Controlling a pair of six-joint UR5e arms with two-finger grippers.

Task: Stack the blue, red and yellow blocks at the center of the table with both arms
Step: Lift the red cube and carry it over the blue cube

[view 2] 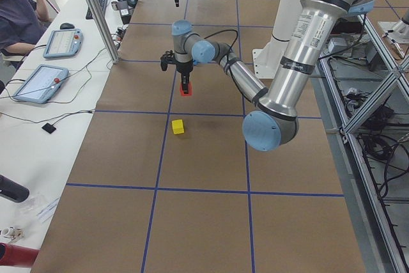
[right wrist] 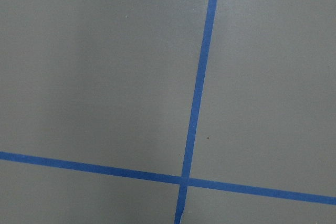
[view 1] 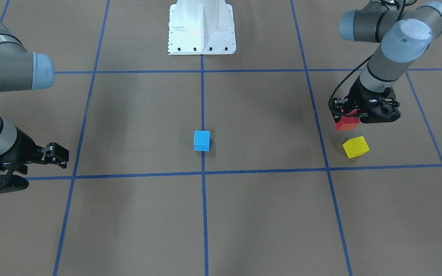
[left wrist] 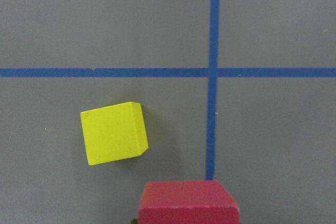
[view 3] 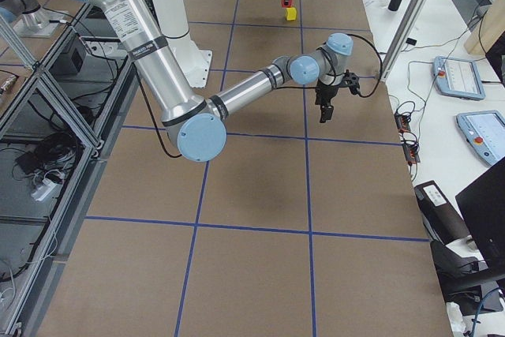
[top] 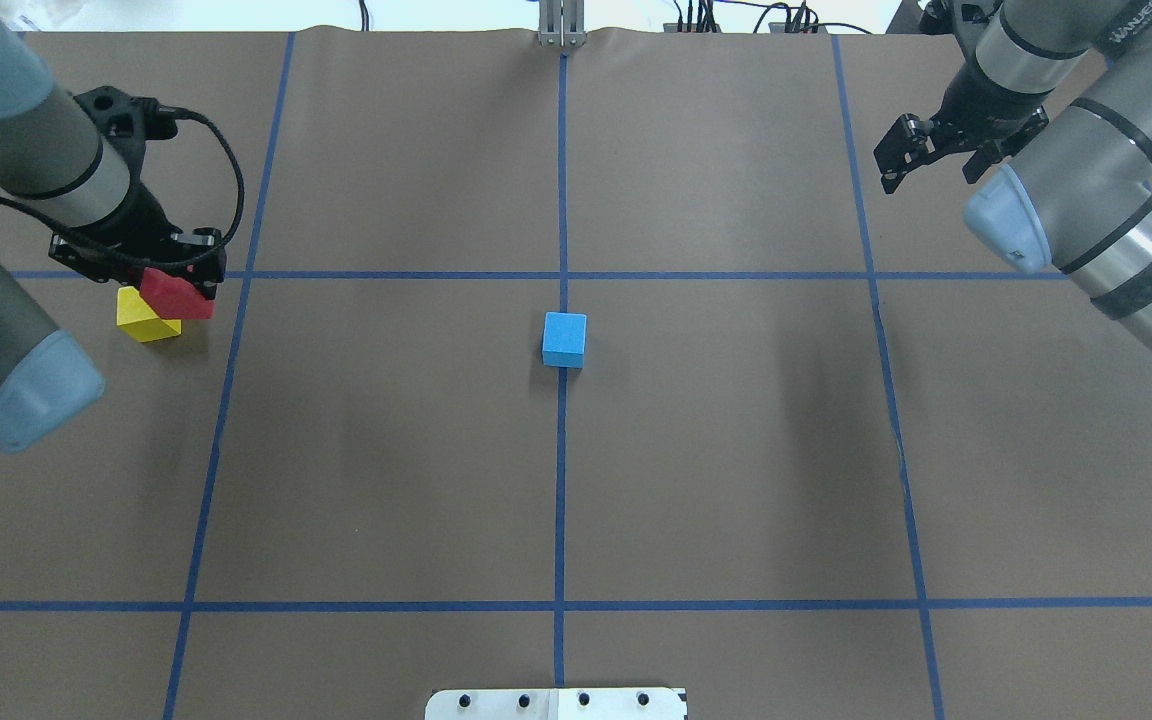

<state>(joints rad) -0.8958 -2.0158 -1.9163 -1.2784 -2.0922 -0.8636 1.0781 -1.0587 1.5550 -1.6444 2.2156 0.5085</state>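
Note:
The blue block [view 1: 202, 140] sits alone at the table's center [top: 564, 339]. My left gripper [view 1: 349, 117] is shut on the red block [view 1: 347, 123] and holds it well above the table [top: 176, 295]. The red block's top shows at the bottom edge of the left wrist view [left wrist: 189, 203]. The yellow block [view 1: 355, 147] lies on the table below it [top: 146, 318], slightly rotated [left wrist: 113, 133]. My right gripper [view 1: 61, 155] hovers open and empty at the far right side of the table [top: 888, 165], away from all blocks.
The white robot base [view 1: 202, 30] stands at the table's near-robot edge. Blue tape lines [top: 561, 500] divide the brown table into squares. Tablets and cables [view 2: 41, 81] lie on a side bench beyond the far edge.

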